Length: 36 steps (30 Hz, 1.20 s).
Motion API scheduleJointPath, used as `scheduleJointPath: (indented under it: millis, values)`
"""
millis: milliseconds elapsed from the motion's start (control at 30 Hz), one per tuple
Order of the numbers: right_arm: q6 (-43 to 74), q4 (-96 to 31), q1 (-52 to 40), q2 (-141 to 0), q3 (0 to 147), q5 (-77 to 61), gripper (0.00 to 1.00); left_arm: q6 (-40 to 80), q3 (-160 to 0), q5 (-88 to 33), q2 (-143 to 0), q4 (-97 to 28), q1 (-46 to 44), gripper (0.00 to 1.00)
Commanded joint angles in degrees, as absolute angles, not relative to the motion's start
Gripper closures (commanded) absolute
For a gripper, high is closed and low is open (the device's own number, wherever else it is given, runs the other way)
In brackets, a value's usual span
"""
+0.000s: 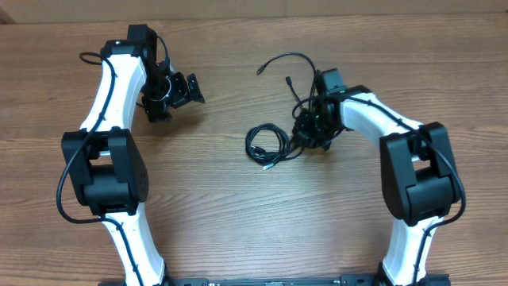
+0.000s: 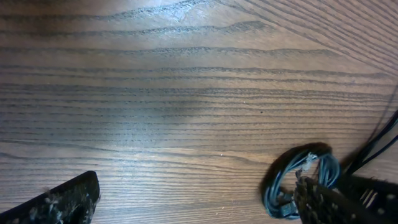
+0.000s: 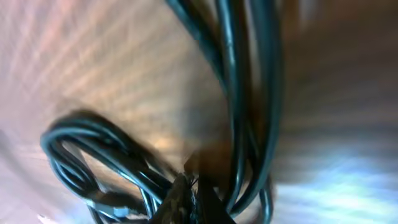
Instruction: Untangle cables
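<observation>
Black thin cables (image 1: 270,147) lie coiled and looped; right hand (image 1: 307,133) clenched on them, left hand (image 1: 184,91) released wide.

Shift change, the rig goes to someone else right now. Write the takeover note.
Grippers: left gripper open and empty, over bare table, away from the work. The right gripper is shut on the cables at the edge of the tangle.
Things: one coil lies flat beside the right gripper; loose plug ends trail toward the far side.
Done: nothing separated yet.
Left: pull the strands apart and lay each one out singly.
</observation>
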<state>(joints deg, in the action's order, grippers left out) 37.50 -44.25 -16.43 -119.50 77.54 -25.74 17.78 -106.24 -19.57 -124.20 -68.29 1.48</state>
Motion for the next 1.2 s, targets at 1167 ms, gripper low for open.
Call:
scheduleJointPath:
  millis: [1167]
  values:
    - [21.1, -66.2, -15.0, -120.9, 84.6, -16.5, 0.92, 16.9, -106.7, -20.4, -124.4, -68.3, 1.5, 0.00]
